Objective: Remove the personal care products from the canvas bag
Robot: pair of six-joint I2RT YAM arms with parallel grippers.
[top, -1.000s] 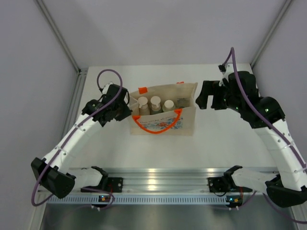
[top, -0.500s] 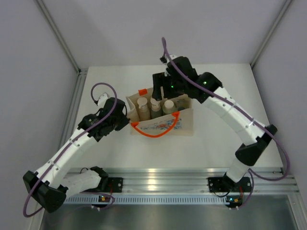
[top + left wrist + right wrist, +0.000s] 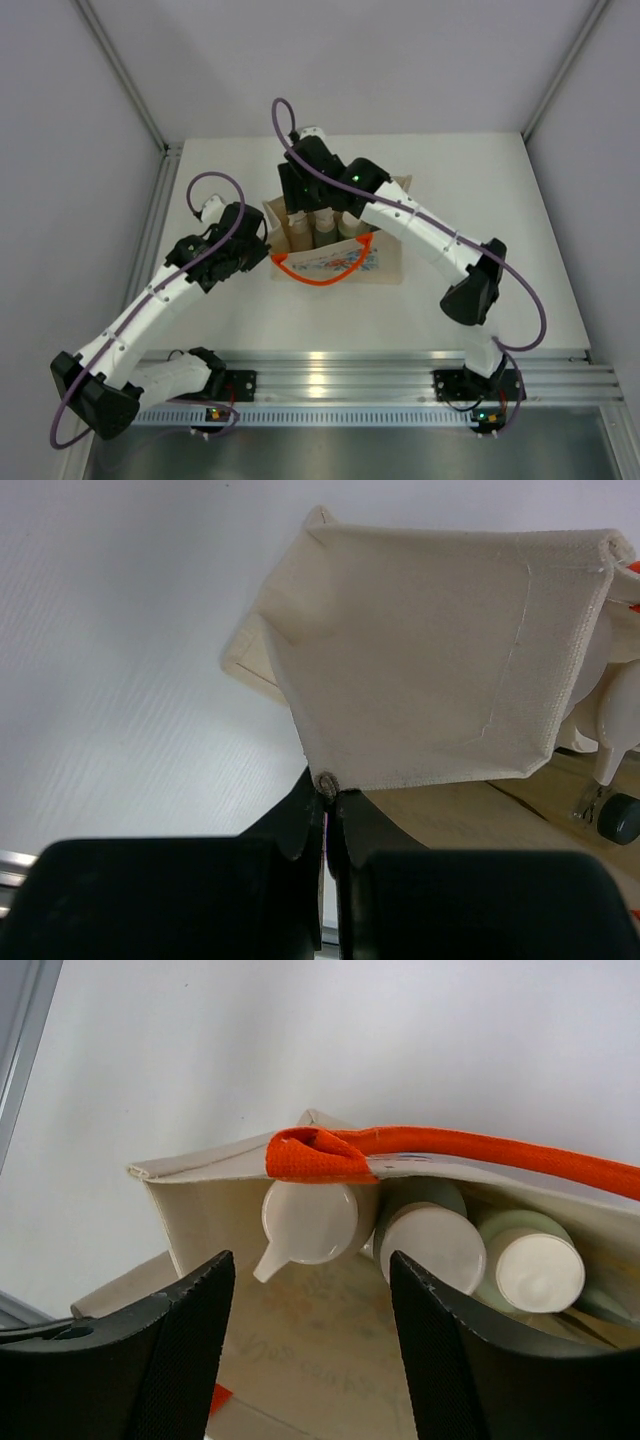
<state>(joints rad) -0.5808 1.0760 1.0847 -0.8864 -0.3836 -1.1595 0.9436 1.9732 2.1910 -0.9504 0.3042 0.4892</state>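
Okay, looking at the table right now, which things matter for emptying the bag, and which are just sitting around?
Part of the job:
- bag
- bottles standing inside it
- left tool, shut on the bag's edge
- right tool, open above the bottles

Just there:
- table
- rail along its near edge

You'll see the bag [image 3: 388, 262] is beige canvas, with a blue and red print across its front and a bright orange handle [image 3: 480, 1146]. Inside it, off-white caps [image 3: 312, 1222] top a tan bottle [image 3: 298, 235] and a sage green bottle [image 3: 538, 1260]. The table [image 3: 220, 330] is white. Your left arm [image 3: 150, 300] and right arm [image 3: 420, 228] are white with black joints, trailing purple cables [image 3: 203, 183].
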